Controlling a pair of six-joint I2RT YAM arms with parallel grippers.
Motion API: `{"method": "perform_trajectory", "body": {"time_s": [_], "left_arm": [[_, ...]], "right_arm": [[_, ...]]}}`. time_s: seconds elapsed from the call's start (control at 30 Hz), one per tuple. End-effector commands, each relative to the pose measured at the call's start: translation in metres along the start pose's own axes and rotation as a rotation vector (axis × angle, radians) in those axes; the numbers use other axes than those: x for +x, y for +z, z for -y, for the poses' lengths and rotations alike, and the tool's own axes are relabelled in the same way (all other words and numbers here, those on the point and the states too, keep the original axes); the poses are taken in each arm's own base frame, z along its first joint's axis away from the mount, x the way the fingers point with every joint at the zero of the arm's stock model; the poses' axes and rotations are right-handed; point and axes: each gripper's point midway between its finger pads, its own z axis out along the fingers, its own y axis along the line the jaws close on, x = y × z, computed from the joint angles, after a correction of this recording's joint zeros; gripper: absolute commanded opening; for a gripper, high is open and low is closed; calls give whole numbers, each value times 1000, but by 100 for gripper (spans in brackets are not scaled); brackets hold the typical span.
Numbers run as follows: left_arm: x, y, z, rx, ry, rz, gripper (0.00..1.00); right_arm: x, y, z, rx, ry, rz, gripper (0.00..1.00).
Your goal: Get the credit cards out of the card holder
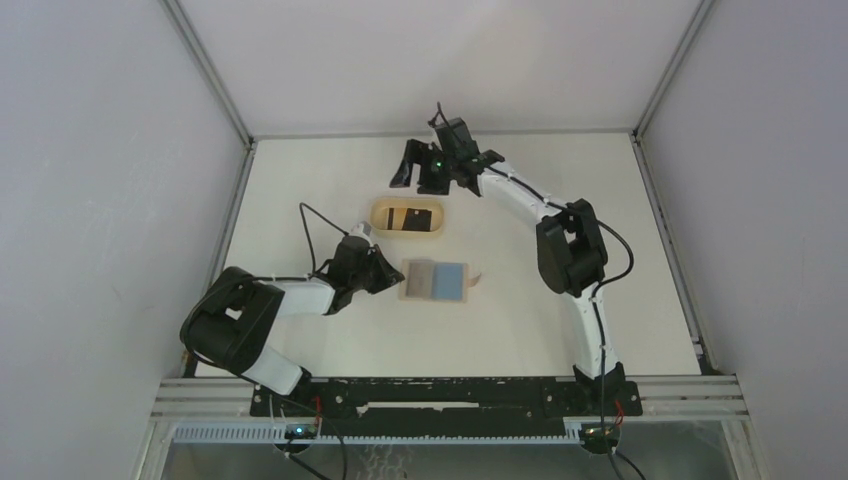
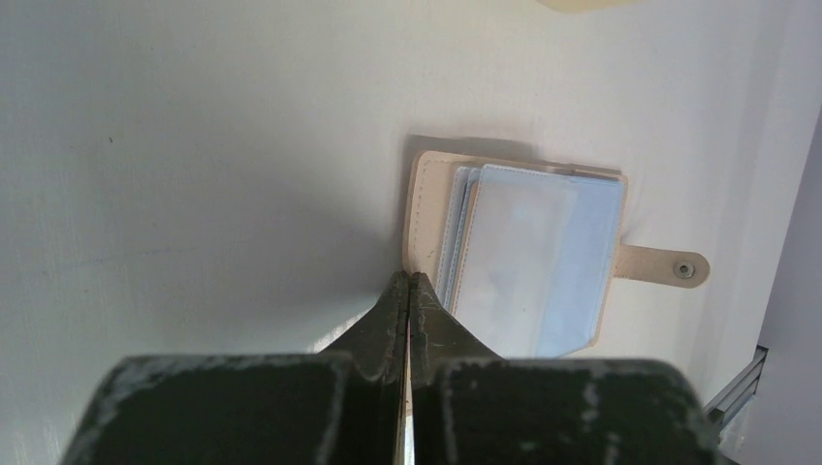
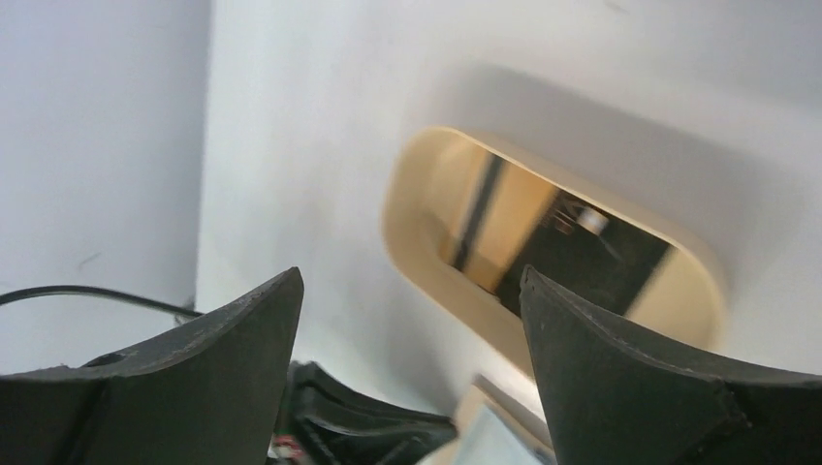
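The card holder [image 1: 435, 280] lies open on the table, tan on its left half and blue on its right, with its closure tab [image 1: 475, 279] sticking out to the right. In the left wrist view the card holder [image 2: 528, 257] shows clear sleeves over pale blue cards and the tab [image 2: 669, 264] with its dark dot. My left gripper [image 1: 398, 278] is shut, its tips [image 2: 409, 281] pinching the holder's tan left edge between them. My right gripper [image 1: 421, 180] is open and empty [image 3: 410, 274] above the far side of the tray.
An oval light-wood tray [image 1: 380, 215] stands just behind the card holder and holds a black card [image 1: 420, 218] and a tan one. The right wrist view shows the tray [image 3: 407, 194] and the black card [image 3: 582, 252]. White walls enclose the table.
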Motion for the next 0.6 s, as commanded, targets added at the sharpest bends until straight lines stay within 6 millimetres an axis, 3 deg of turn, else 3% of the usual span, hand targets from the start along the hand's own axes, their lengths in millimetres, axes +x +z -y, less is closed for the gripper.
{"method": "perform_trajectory", "body": {"time_s": [0.0,0.23,0.57], "left_arm": [[54,-12,-71,-257,5,-183,0],[54,-14,-72,-258,8,-178,0],[55,-15,-74,-256,8,-178,0]], "right_arm": [[4,11,-44,-43,-79,-7,92],[25,45,-59,-65,-60,-66,92],[46,76,-21,62,-21,-86,92]]}}
